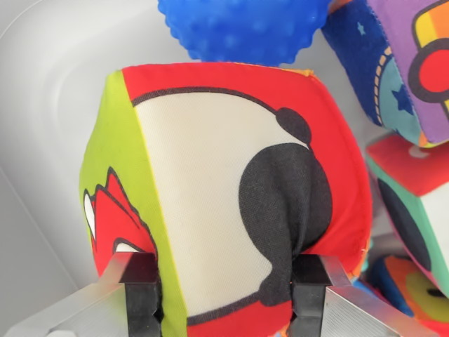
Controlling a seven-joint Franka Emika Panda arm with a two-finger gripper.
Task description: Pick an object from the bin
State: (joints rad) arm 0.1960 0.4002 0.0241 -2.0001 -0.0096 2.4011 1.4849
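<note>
A soft fabric cube [224, 196] with a red, cream and black printed face and a lime green side fills the middle of the wrist view. My gripper [224, 295] is shut on the cube's lower part, and the cloth dents inward at the right pad. The left finger [140, 291] presses the green and red side, the right finger [309, 295] the black and red patch. The cube hides whatever lies beneath it.
A blue knobbly ball [245, 28] sits just beyond the cube at the top. Other soft cubes crowd the wrist view's right: a purple and blue one [400, 63] and a red, white and teal one [414, 203]. The white bin wall [42, 105] curves along the left.
</note>
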